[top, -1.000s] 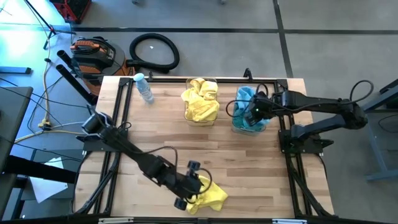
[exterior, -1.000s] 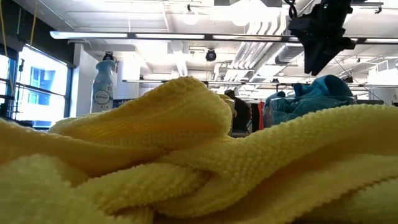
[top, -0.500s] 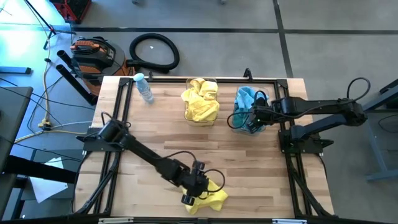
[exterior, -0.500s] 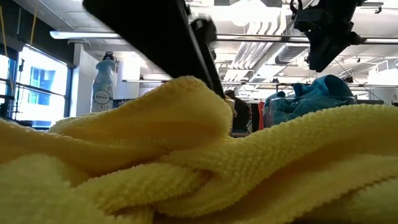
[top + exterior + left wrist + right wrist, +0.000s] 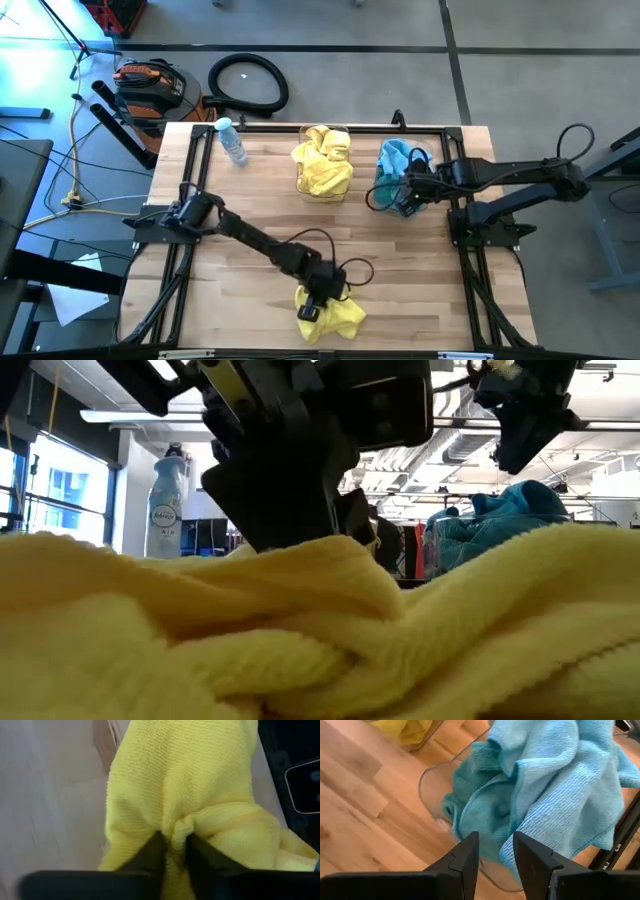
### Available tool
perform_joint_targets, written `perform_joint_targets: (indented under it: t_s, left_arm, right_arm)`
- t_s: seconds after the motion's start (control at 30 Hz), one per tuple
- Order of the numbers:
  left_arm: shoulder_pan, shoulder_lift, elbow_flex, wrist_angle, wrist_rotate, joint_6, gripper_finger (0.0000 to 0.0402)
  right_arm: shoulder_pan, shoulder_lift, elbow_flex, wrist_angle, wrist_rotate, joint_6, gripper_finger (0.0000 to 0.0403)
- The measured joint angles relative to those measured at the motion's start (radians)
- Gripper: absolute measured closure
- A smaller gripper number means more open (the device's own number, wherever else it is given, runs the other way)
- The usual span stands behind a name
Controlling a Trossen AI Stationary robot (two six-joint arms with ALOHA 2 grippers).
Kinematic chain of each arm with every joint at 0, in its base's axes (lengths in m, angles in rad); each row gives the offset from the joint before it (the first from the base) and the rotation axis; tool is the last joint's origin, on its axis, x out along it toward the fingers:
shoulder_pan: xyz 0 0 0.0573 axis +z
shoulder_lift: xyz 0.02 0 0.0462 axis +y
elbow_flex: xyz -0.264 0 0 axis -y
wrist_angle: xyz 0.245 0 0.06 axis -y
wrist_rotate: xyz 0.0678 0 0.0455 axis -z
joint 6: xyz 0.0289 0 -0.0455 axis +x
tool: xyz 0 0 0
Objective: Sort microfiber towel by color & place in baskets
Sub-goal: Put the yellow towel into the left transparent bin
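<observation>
At the lower centre of the high view, the left tool (image 5: 318,303) pinches a fold of the yellow towel (image 5: 335,316) lying on the surface (image 5: 250,215). Its basket (image 5: 323,165), already holding yellow cloths, sits straight up-frame. The right tool (image 5: 404,190), fingers spread and empty, hovers over the teal basket (image 5: 398,205) at upper right.

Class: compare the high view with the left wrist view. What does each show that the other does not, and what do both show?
Only the high view: two baskets, one with yellow towels, one with blue towels, the bottle and the right gripper at the blue basket. Only the left wrist view: the fingers pinching a fold. Both: the loose yellow towel under the left gripper.
</observation>
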Motion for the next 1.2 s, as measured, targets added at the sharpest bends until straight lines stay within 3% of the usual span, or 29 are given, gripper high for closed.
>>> perform_joint_targets:
  t_s: [0.1, 0.3, 0.6, 0.87, 1.03, 1.2]
  left_arm:
    - [0.018, -0.009, -0.001, -0.021, 0.017, 0.010, 0.0389]
    - [0.044, -0.114, -0.003, -0.168, -0.135, 0.067, 0.0398]
    - [0.141, -0.405, -0.003, -0.306, -0.290, 0.147, 0.0401]
    - [0.349, -0.634, -0.003, -0.341, -0.472, 0.175, 0.0401]
    - [0.536, -0.700, -0.002, -0.313, -0.476, 0.064, 0.0401]
    - [0.682, -0.688, -0.002, -0.328, -0.454, -0.078, 0.0401]
  right_arm:
    - [0.034, 0.000, 0.000, 0.000, 0.000, -0.003, 0.0284]
    - [0.126, -0.022, 0.000, 0.001, 0.000, 0.018, 0.0284]
    - [0.308, -0.153, 0.000, 0.049, 0.044, 0.080, 0.0284]
    - [0.517, -0.169, -0.046, 0.103, 0.143, 0.169, 0.0284]
    - [0.620, -0.145, -0.154, 0.167, 0.211, 0.276, 0.0284]
    - [0.664, -0.135, -0.297, 0.283, 0.244, 0.392, 0.0284]
